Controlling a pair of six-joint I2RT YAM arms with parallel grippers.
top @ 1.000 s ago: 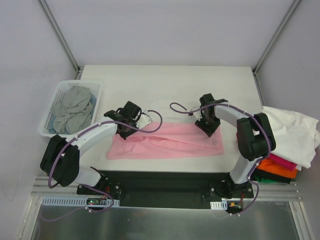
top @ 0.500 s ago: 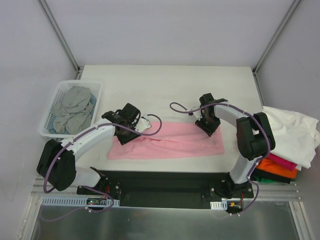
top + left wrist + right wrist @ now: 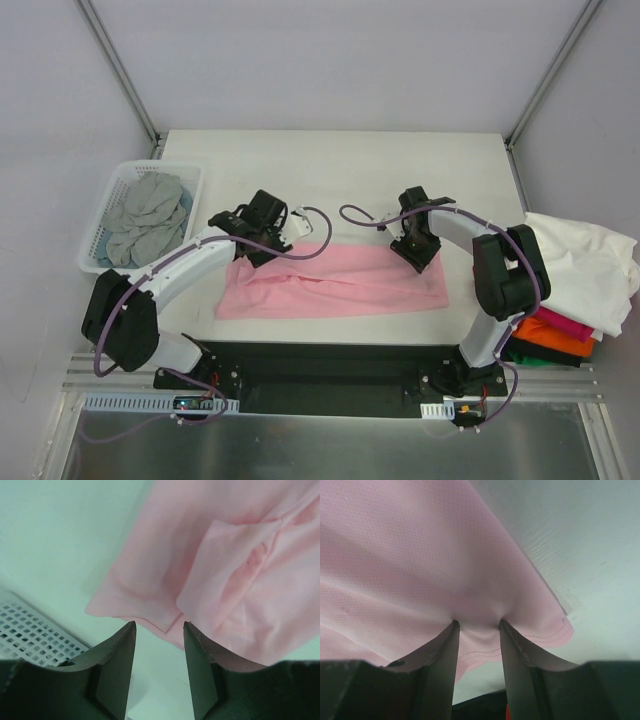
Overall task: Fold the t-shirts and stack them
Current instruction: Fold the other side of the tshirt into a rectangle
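Pink t-shirt on the tabletop is pinned under our right jaws' parted tips, an anchor we judge, while our left jaws hang parted and empty.

flat t-shirt centre, basket left, stacked t-shirts right

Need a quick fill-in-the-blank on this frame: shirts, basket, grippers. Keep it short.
1. The t-shirt lying on the table between the arms is light ____.
2. The white lattice basket on the left holds ____ cloth.
3. The stack at the table's right edge has a ____ shirt on top.
4. The gripper whose fingertips press into the t-shirt is the ____ one.

Missing words: pink; grey; white; right.
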